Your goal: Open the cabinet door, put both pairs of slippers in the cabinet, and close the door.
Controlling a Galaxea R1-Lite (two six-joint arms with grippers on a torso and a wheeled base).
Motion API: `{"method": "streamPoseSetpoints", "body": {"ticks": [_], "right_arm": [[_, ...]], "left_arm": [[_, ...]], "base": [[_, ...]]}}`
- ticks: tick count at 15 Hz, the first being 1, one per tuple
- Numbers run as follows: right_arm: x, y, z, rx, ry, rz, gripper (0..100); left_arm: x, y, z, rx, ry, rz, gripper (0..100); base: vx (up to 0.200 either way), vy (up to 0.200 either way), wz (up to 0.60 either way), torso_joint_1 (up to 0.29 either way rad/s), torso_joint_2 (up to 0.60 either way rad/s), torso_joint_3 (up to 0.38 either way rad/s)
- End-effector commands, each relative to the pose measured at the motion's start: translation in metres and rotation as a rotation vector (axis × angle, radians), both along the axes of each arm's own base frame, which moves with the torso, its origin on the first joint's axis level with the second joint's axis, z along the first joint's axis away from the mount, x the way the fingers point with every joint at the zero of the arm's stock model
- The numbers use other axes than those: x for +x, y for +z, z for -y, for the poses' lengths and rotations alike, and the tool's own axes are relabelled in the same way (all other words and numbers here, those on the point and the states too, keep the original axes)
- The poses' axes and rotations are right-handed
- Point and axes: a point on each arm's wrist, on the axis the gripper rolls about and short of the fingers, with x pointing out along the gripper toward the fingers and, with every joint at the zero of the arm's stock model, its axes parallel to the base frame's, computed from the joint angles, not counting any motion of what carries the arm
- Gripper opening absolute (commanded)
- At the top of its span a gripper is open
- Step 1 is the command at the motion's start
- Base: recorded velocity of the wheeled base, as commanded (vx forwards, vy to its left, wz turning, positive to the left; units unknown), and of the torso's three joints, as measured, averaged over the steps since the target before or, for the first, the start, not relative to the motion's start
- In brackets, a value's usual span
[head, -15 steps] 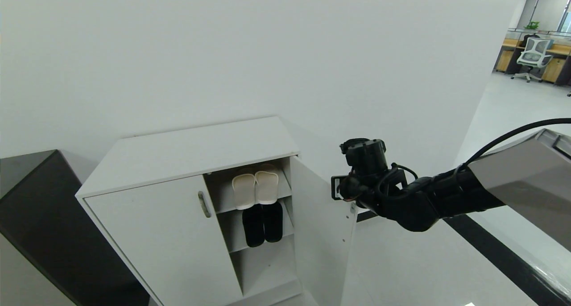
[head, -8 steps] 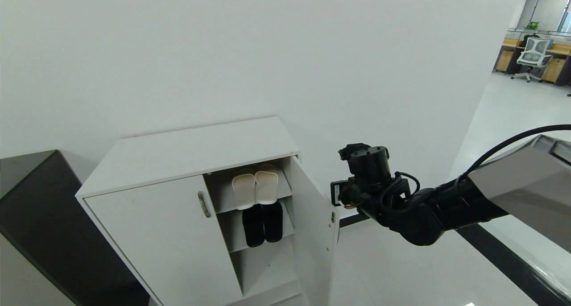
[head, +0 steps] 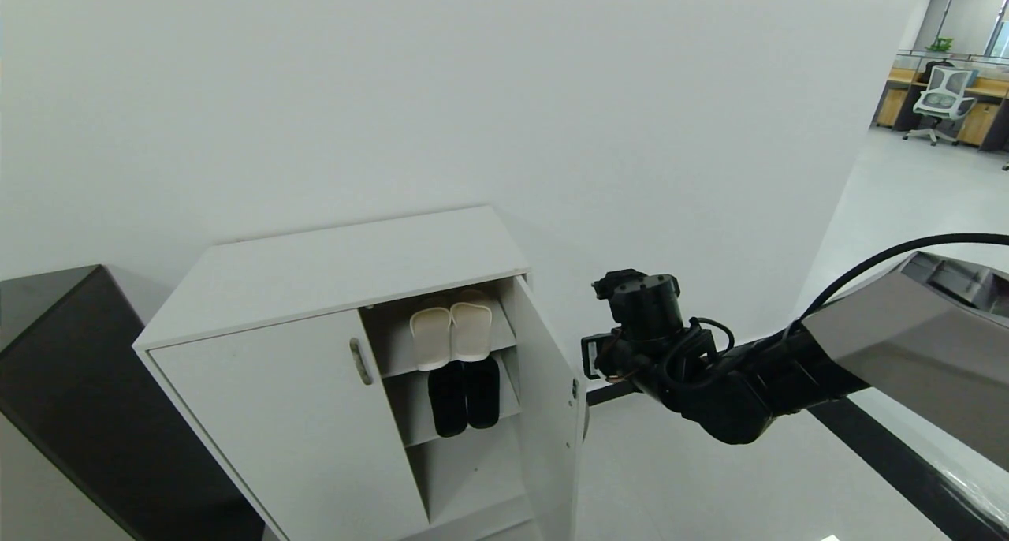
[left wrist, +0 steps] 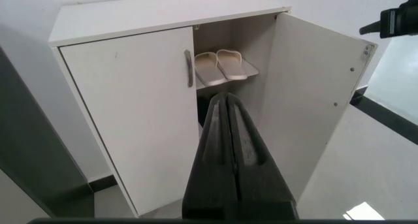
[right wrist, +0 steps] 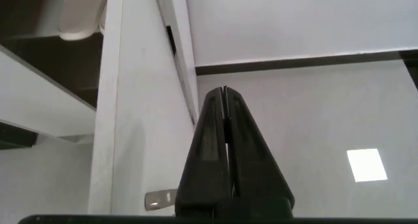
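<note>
The white cabinet (head: 331,265) stands against the wall, its left door (head: 292,430) closed. Its right door (head: 552,415) hangs partly open. A white pair of slippers (head: 451,332) lies on the top shelf, with a black pair (head: 465,395) on the shelf below. My right gripper (head: 590,357) is shut and sits at the outer face of the right door, near its top free edge. In the right wrist view its shut fingers (right wrist: 225,119) lie close beside the door (right wrist: 140,119). My left gripper (left wrist: 226,98) is shut and empty, held in front of the cabinet (left wrist: 130,100), with the white slippers (left wrist: 225,64) beyond it.
A dark, low piece of furniture (head: 71,383) stands to the left of the cabinet. A black stripe (head: 891,462) runs across the pale floor on the right, where there is free room. An office chair (head: 942,99) and desks are far off at the back right.
The right door has swung further toward the cabinet. My right gripper has moved left and slightly down with it. The slippers and the left door have not moved.
</note>
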Motion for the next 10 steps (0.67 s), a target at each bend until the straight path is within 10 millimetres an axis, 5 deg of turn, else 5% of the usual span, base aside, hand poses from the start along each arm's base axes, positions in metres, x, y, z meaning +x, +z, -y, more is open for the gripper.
{"method": "streamPoseSetpoints", "body": {"ticks": [1,10], "right_arm": [[-0.001,-0.008,-0.006,-0.004,0.021,-0.018,0],[-0.044,0.004,-0.049,0.044,0.162,-0.013,0]], "left_arm": [[0.000,0.000,0.000,0.000,0.000,-0.001,0],[0.000,0.000,0.000,0.000,0.000,-0.001,0]], "base": [[0.000,0.000,0.00,0.000,0.00,0.000],[0.000,0.000,0.00,0.000,0.00,0.000]]}}
